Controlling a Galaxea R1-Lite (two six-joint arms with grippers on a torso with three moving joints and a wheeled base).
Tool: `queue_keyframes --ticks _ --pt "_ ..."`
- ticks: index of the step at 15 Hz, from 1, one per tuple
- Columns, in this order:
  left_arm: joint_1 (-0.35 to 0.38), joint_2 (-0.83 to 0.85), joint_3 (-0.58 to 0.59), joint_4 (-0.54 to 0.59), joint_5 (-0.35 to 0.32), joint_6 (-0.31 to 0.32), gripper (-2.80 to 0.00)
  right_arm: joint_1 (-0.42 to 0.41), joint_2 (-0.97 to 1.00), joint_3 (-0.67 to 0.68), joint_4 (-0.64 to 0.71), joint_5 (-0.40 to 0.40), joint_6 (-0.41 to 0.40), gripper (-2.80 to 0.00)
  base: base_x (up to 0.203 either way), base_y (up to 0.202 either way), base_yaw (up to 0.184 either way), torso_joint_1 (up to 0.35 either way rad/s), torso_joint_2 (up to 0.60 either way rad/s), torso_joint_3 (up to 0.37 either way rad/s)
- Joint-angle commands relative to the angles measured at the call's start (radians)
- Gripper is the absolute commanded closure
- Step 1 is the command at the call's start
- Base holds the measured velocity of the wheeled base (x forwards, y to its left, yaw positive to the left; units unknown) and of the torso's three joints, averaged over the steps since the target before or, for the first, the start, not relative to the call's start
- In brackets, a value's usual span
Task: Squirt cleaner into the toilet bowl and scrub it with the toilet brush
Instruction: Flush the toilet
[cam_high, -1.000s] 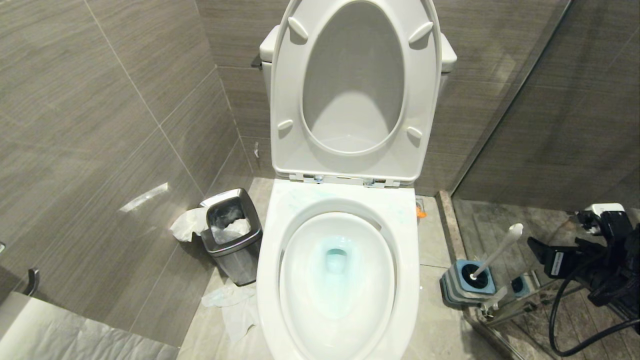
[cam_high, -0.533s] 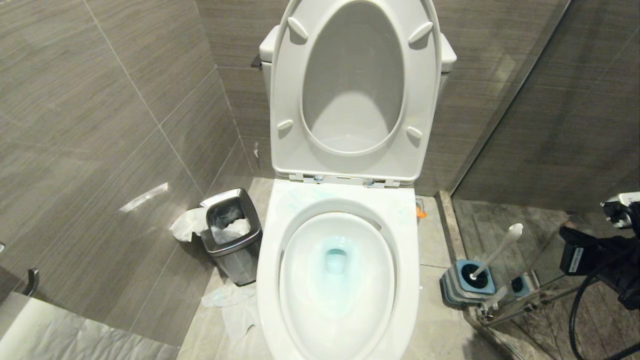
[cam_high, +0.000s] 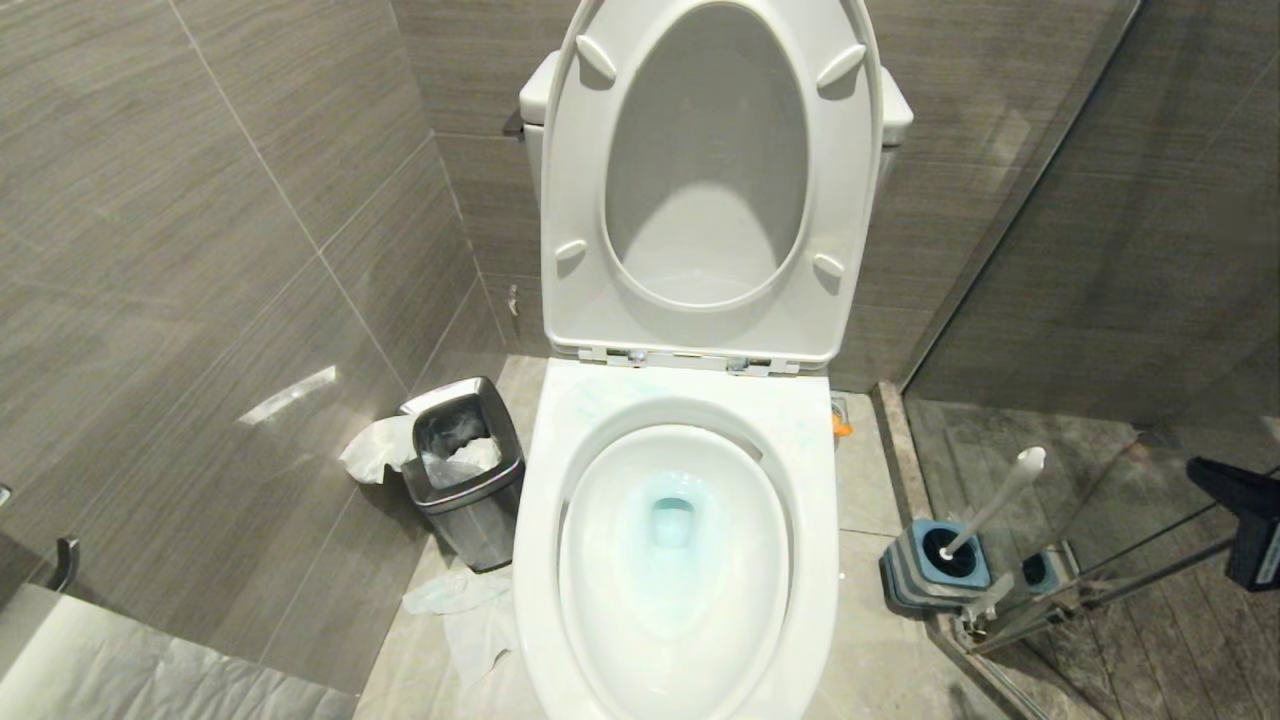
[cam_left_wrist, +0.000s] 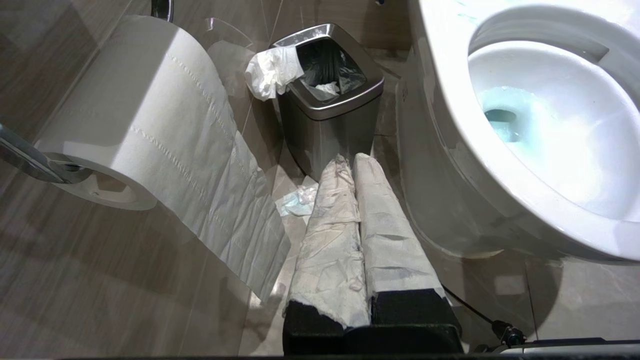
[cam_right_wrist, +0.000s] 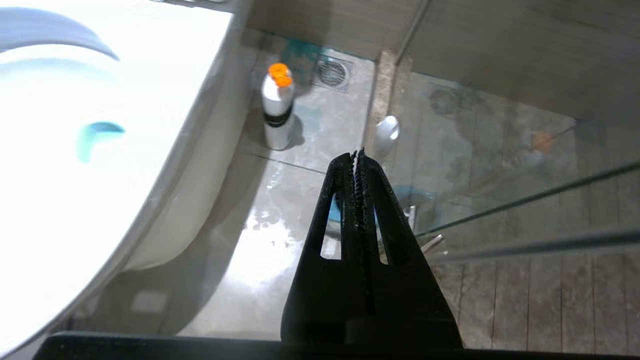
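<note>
The right gripper has its two black fingers pressed together with nothing between them, pointing down at the wet floor beside the toilet. In the head view it has pulled back toward the right edge over the last second: a moment ago the whole black arm, with its cable, stood close to the toilet brush, and now only a dark corner of the right arm shows. The brush is left standing in its square holder on the floor, just right of the toilet bowl, its white handle leaning up and to the right. Cleaner tints the water and the porcelain around the drain pale blue, and faint streaks mark the rim. I judge the scrubbing is over, or close to it, and the arm is retreating. A white bottle with an orange cap stands on the floor against the toilet base. The left gripper, its fingers wrapped in white paper and closed together, sits low by the waste bin, empty and idle.
</note>
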Motion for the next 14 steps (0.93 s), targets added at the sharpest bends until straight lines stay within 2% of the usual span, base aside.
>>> queue_keyframes --ticks 1,7,9,10,12,14 --pt "0.000 0.000 0.002 0.000 0.000 0.001 0.00 0.000 -0.118 0.007 0.030 0.021 -0.002 0.00 0.000 0.000 0.000 0.000 0.00 0.000" --pt "0.000 0.000 0.002 0.000 0.000 0.001 0.00 0.000 -0.340 0.013 0.280 0.100 -0.001 0.00 0.000 0.000 0.000 0.000 0.00 0.000" --pt "0.000 0.000 0.002 0.000 0.000 -0.001 0.00 0.006 -0.388 0.021 0.304 0.103 -0.003 0.00 0.000 0.000 0.000 0.000 0.00 0.000" --pt "0.000 0.000 0.002 0.000 0.000 0.001 0.00 0.037 -0.391 0.024 0.304 0.096 -0.002 0.00 0.000 0.000 0.000 0.000 0.00 0.000" --pt "0.000 0.000 0.002 0.000 0.000 0.001 0.00 0.072 -0.406 0.041 0.301 0.045 0.005 0.00 0.000 0.000 0.000 0.000 0.00 0.000" --pt "0.000 0.000 0.002 0.000 0.000 0.001 0.00 0.073 -0.446 0.094 0.268 0.037 0.027 0.00 0.000 0.000 0.000 0.000 0.00 0.000"
